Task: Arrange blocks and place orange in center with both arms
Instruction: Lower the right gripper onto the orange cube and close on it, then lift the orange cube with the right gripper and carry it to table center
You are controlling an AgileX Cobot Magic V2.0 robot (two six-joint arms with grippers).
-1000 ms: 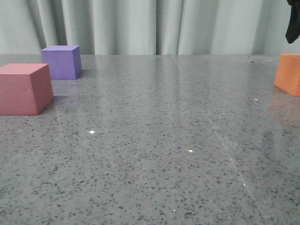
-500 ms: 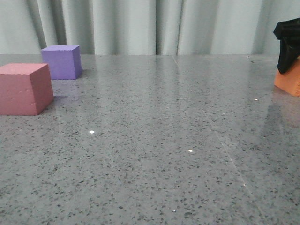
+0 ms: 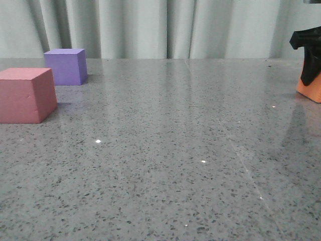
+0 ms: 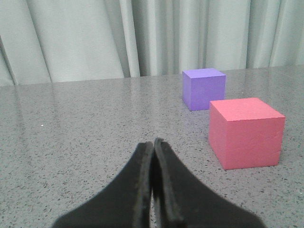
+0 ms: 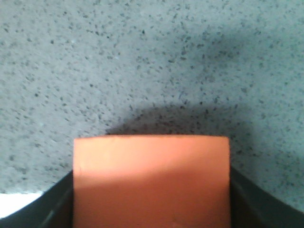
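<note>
Orange cube (image 5: 151, 183), between right fingers (image 5: 56, 202)

This looks like a robot test room or lab set up for trials, not a home or shop. A wide grey speckled stone-look table (image 3: 165, 150) fills the front view, polished enough to mirror the backdrop. Along its far edge, from ten o'clock round to two o'clock, hangs a plain pale grey-green curtain (image 3: 150, 27) in even folds, closing off whatever lies behind. On the table stand only plain foam cubes: a pink-red cube (image 3: 26, 95) at nine o'clock, a purple cube (image 3: 65, 66) just beyond it, an orange cube (image 3: 312, 88) at three o'clock. A black robot gripper (image 3: 308, 55) reaches in at the orange one.
</note>
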